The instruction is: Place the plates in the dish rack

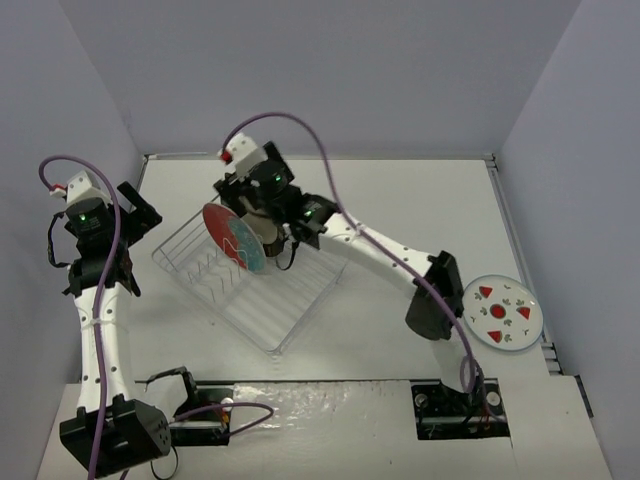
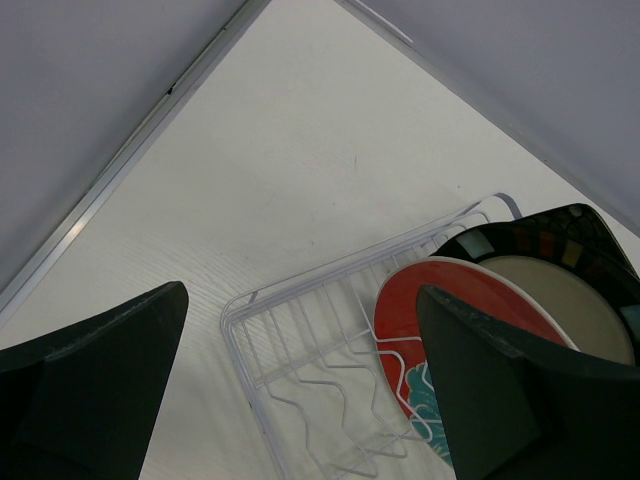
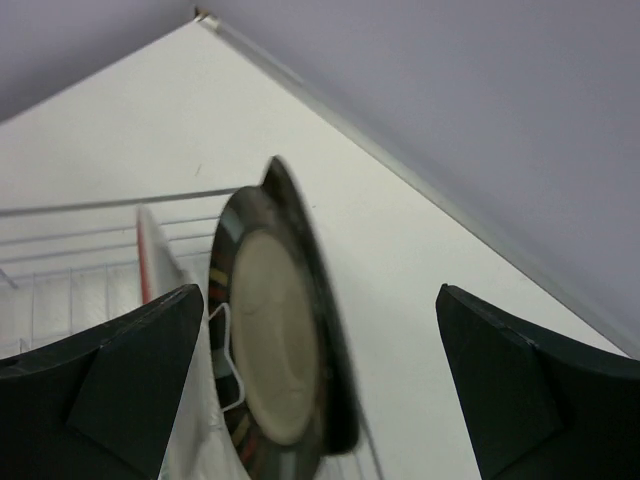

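Found the right gripper (image 3: 318, 290) spread wide over the far end of the dish rack (image 1: 270, 310), holding nothing, fingers on either side of the beige plate with the black striped rim (image 3: 275, 340) and clear of it. Saw that plate standing on edge among the tines, just behind the red-and-teal floral plate (image 1: 230, 238). Could not confirm the dark pointed edge (image 3: 272, 172) behind it as the square black plate. Noted the left gripper (image 2: 300, 290) equally wide and empty near the rack's left corner. Counted 1 plate outside: the white plate with red triangles (image 1: 503, 311), flat on the table (image 1: 420, 200), well apart at the right edge. Judged 2 risks: clipping the striped rim on lifting away and toppling the upright plates; shoving the flat white plate off the edge while working a finger under it.
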Controlling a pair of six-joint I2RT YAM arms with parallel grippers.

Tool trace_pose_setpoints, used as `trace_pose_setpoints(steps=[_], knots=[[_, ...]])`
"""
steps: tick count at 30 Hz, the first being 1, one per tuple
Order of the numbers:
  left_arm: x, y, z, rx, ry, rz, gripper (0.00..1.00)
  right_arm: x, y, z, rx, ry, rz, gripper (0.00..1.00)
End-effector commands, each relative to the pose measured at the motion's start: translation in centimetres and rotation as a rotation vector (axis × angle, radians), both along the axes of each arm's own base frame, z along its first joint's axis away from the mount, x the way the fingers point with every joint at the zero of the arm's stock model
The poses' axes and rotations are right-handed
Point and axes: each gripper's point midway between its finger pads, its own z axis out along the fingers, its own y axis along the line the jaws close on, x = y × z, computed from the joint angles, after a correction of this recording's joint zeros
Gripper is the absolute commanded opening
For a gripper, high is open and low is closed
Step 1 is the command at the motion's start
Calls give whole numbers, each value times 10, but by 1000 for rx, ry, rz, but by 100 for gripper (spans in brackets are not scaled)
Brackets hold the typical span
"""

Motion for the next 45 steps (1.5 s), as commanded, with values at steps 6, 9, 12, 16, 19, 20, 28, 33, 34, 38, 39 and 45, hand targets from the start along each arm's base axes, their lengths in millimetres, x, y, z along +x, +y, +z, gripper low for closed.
trace_pose_setpoints(steps=[6,9,12,16,19,20,28,33,34,38,39,45], knots=[[15,3,34,22,-110,-14,97,44,-308,82,507,114,-583,100],[21,2,40,8,-138,-21,97,26,-388,42,498,190,-820,100],[31,-1,43,-14,-164,-46,97,-4,-461,-12,329,254,-1150,100],[42,-2,38,-32,-155,-66,97,-52,-524,-55,10,305,-1528,100],[48,0,33,-30,-140,-68,97,-69,-549,-82,-184,340,-1695,100],[49,1,31,-29,-135,-66,97,-70,-552,-92,-227,357,-1719,100],[52,2,40,-26,-133,-69,97,-68,-549,-190,-209,602,-1653,100],[53,2,46,-22,-144,-71,97,-91,-566,-221,-254,665,-1709,100],[53,2,45,-19,-140,-76,97,-96,-572,-225,-260,672,-1725,100],[55,6,37,-17,-98,-65,97,-107,-579,-249,-239,739,-1727,100],[56,7,36,-20,-88,-58,97,-113,-587,-253,-245,751,-1750,100],[64,3,43,-38,-107,-80,97,-119,-596,-278,-190,815,-1738,99]])
